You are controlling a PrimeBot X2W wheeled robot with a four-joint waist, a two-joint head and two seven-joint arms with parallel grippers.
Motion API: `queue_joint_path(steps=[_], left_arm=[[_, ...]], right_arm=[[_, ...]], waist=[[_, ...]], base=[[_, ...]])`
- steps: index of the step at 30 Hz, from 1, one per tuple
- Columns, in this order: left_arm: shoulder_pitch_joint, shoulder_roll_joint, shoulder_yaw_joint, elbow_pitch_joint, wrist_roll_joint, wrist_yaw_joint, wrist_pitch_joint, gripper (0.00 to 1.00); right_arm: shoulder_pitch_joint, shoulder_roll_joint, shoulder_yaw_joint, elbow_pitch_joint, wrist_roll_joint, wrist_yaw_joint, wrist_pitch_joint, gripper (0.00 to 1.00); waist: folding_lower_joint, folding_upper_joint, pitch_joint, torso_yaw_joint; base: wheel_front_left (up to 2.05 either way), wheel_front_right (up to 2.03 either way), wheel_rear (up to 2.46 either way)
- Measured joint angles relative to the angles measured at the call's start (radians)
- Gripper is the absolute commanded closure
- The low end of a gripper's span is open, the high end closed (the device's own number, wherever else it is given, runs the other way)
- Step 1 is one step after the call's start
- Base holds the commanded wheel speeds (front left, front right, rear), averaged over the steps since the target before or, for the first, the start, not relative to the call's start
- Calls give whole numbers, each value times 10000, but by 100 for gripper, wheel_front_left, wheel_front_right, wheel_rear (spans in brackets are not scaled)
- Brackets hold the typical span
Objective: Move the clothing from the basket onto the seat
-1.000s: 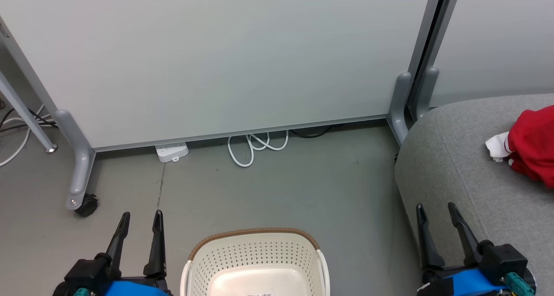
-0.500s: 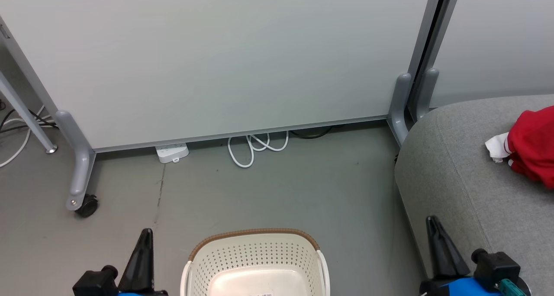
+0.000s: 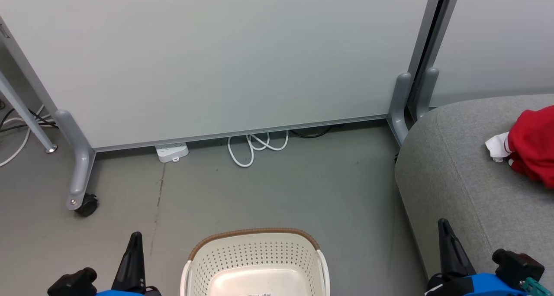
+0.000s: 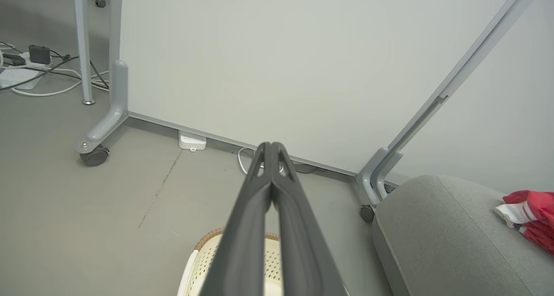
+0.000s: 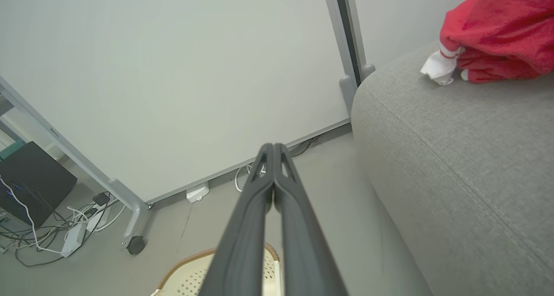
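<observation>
The red clothing (image 3: 533, 144) with white trim lies bunched on the grey seat (image 3: 458, 170) at the right, also seen as clothing (image 5: 493, 36) on the seat (image 5: 454, 149) and as clothing (image 4: 530, 213) at the right edge. The cream basket (image 3: 255, 261) with its brown rim band stands on the floor at the bottom centre, and the part of its inside that I can see holds no garment. My left gripper (image 3: 135, 239) is low at the basket's left, fingers pressed together, holding nothing (image 4: 270, 146). My right gripper (image 3: 442, 226) is low beside the seat's front, likewise shut on nothing (image 5: 272, 146).
A white partition panel (image 3: 216, 53) on grey wheeled legs (image 3: 80, 175) stands ahead. A white power strip (image 3: 172, 151) and a coiled white cable (image 3: 255, 146) lie at its foot. More cables and a dark box (image 5: 30, 181) sit on the floor to the left.
Both grippers went from open to shut and drew back down toward the bottom edge of the head view. The clothing, basket and seat stayed put.
</observation>
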Motion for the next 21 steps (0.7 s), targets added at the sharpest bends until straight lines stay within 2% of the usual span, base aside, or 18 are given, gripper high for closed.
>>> queue_joint_path(steps=[21], left_arm=[[-140, 6, 268, -201, -3235, -10, 826, 100]], right_arm=[[-238, 19, -242, -105, 3446, 0, 840, 100]], waist=[[-1, 0, 33, -22]], base=[[0, 0, 0]])
